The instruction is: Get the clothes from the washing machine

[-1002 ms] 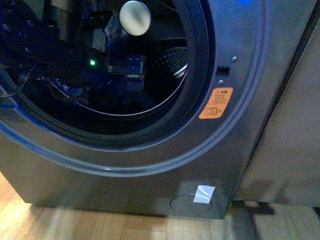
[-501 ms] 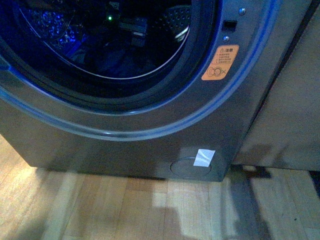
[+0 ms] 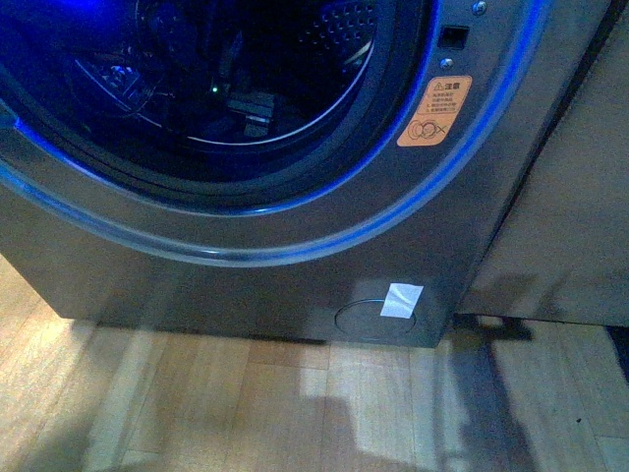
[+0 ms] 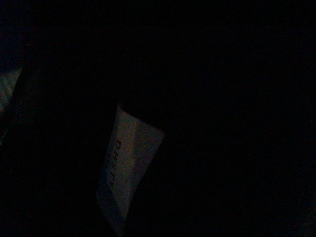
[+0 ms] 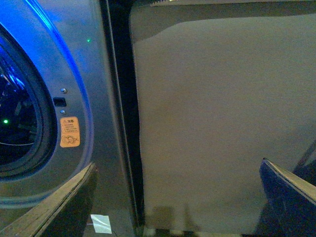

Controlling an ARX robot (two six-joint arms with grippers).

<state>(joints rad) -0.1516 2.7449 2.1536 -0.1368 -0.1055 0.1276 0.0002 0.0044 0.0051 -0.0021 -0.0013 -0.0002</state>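
The washing machine (image 3: 295, 285) is a grey front-loader with a black-rimmed porthole (image 3: 398, 108) lit by a blue glow. It has an orange sticker (image 3: 433, 111), and a patch of perforated steel drum (image 3: 339, 29) shows. My left arm (image 3: 241, 98), with a green light, reaches into the dark drum, where its gripper cannot be made out. The left wrist view is dark. I cannot make out the clothes in the drum. My right gripper (image 5: 177, 207) is open and empty outside the machine. It faces the gap between the machine (image 5: 98, 98) and a cabinet.
A tan-brown cabinet (image 3: 570, 197) stands right of the machine and also shows in the right wrist view (image 5: 222, 123), with a narrow dark gap (image 5: 121, 123) between them. A round cover with white tape (image 3: 401, 299) sits low on the machine. Below is a wooden floor (image 3: 295, 413).
The porthole has shifted up in the front view and more floor shows. The blue glow has grown stronger. The left arm's dark parts and green light sit further inside the drum.
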